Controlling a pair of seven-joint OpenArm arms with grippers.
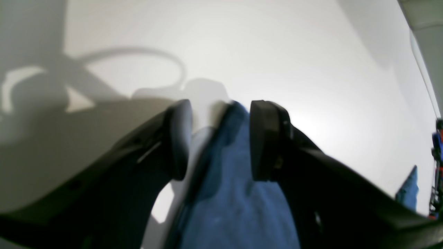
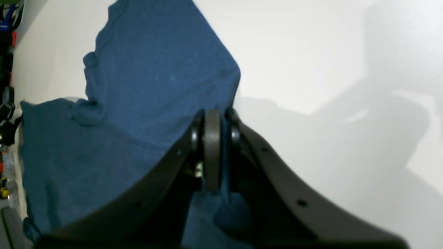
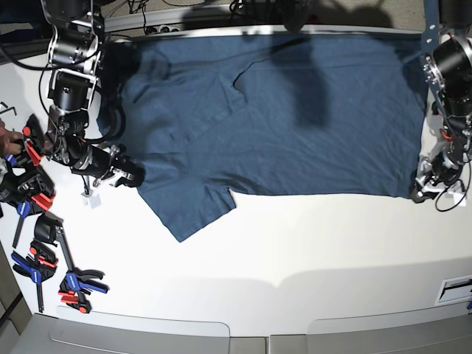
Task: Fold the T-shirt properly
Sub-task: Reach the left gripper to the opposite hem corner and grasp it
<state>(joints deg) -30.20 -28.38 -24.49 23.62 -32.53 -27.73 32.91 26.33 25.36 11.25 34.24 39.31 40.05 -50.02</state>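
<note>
The right gripper (image 2: 214, 145) is pinching the T-shirt (image 3: 280, 125) edge; the left gripper's (image 1: 219, 138) fingers are standing wide around cloth. It should close before lifting together.

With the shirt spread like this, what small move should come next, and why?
Probably close the left gripper: its jaws stand open around an edge of the dark navy-teal cotton T-shirt, while the right gripper is shut on the cloth. The shirt lies flat on the white table.
</note>
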